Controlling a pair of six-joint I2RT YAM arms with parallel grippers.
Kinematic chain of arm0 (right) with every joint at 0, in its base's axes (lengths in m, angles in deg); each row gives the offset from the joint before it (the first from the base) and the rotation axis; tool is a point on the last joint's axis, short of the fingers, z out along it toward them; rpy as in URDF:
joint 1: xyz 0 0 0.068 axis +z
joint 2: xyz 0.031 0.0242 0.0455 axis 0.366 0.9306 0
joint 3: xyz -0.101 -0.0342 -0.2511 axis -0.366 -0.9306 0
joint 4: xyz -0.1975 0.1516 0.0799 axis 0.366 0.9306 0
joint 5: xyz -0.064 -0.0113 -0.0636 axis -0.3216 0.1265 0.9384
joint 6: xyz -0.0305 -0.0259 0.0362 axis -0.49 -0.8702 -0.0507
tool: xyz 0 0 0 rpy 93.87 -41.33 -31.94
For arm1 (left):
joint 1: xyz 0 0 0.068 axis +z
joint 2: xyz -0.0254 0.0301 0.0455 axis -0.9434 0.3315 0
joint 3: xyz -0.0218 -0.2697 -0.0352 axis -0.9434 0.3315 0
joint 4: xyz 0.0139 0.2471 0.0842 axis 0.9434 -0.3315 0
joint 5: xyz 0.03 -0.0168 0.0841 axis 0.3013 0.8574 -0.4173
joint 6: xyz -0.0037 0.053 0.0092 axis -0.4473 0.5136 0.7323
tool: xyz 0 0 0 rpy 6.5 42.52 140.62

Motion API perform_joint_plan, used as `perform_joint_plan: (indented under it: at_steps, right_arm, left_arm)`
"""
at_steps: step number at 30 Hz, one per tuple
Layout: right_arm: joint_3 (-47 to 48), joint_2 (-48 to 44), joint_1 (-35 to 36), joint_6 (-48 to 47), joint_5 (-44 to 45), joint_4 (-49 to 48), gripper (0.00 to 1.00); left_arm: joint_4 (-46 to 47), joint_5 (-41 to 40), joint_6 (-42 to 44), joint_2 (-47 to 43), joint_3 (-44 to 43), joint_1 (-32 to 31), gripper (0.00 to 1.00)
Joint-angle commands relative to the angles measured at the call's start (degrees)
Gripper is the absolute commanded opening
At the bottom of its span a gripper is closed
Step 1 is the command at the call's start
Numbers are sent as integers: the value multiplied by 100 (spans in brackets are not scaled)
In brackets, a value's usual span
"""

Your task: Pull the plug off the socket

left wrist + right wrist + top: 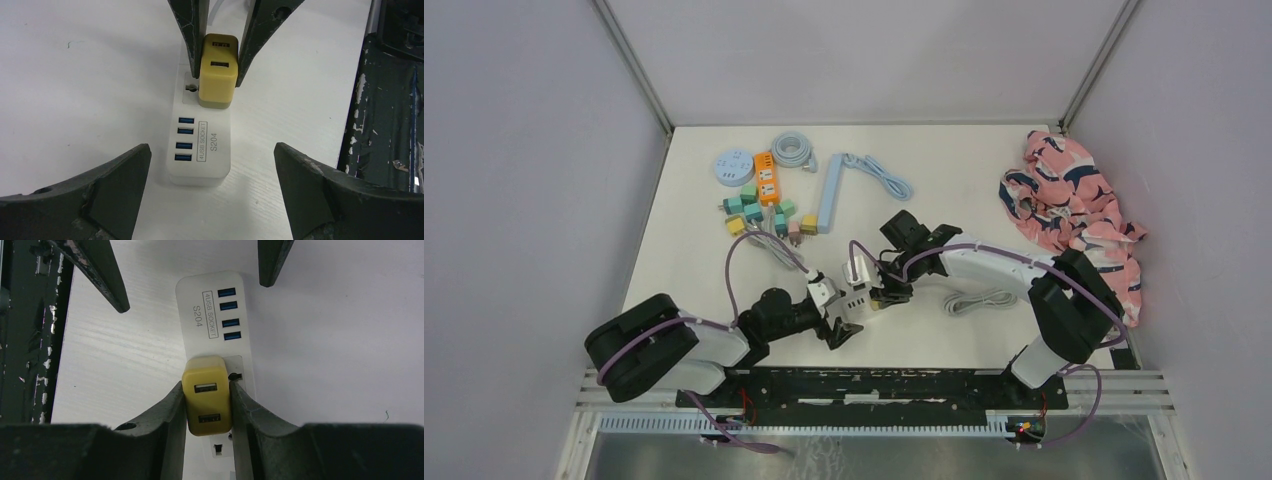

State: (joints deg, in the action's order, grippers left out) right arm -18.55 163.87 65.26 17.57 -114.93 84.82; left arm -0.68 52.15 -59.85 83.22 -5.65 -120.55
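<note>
"Plug (216,70): where is it in your left wrist view?"
"At 12 o'clock on the white socket strip (200,150), looking fully seated. My right gripper (216,79) is clamped on its two sides. My left gripper (212,150) gapes wide over the USB end at 6 o'clock, touching nothing."
"Right wrist view?"
"Plug at 6 o'clock, pinched square between my fingers (160,425)."
"Top view?"
"The strip lies toward 6 o'clock on the counter (694,220)."
"How do you pull well?"
"I'd pin the strip down with the left gripper. Then I'd draw straight out without twisting, or I think the strip lifts too."
</note>
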Motion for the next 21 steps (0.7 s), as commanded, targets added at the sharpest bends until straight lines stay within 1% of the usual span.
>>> perform_joint_plan:
  at_steps: [1,8,16,21]
  right_arm:
    - [246,-172,-133,-68,16,269,0]
    - [330,-160,-254,-177,-113,505,0]
    - [321,-172,-270,-213,-199,557,0]
    - [339,-159,-279,-204,-213,582,0]
  left_arm:
    - [507,-343,392,197,-239,-139,100]
    - [889,-445,394,615,-300,-219,99]
    - [851,-529,377,928,-492,-281,100]
    - [859,-567,383,1079,-545,-301,98]
